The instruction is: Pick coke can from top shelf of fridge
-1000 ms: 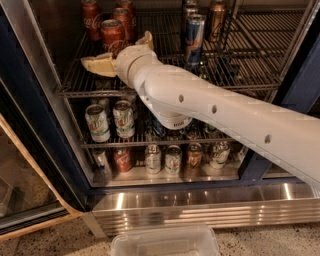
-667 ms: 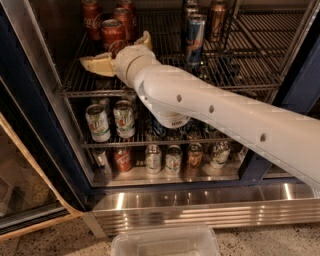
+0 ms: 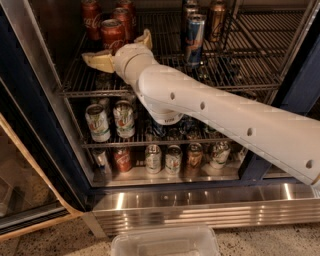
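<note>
In the upper left of the frame, I had the end effector (image 3: 116,47) spread open around a coke can (image 3: 112,31) on the top shelf (image 3: 250,75) of the fridge (image 3: 301,85).

The white arm (image 3: 225,115) is stretched from the lower right up toward the upper left. At its far end the gripper (image 3: 116,47) is carried, its tan fingers (image 3: 97,61) spread wide apart ahead of the wrist.

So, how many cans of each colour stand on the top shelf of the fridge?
Red coke cans: 4
Blue-and-silver can: 1
Darker cans: 2
Total: 7
The open claw is right at the front red can.
</note>
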Robot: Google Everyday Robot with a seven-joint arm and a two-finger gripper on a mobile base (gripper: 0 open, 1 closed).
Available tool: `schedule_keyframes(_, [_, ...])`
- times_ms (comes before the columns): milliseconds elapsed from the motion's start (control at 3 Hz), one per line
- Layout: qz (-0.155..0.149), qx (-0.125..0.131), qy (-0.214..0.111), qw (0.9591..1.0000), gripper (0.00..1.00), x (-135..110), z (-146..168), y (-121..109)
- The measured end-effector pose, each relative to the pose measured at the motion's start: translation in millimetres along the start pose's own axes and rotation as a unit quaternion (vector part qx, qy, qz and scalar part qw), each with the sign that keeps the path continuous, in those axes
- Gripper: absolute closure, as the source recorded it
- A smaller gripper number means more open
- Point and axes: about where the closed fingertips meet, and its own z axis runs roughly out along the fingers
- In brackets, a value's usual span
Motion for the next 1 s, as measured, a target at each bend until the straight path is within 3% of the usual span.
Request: schedule_keyframes(1000, [-0.006,-0.008,0.005,0.9999,0.0,-7.4,31.1,-4.7])
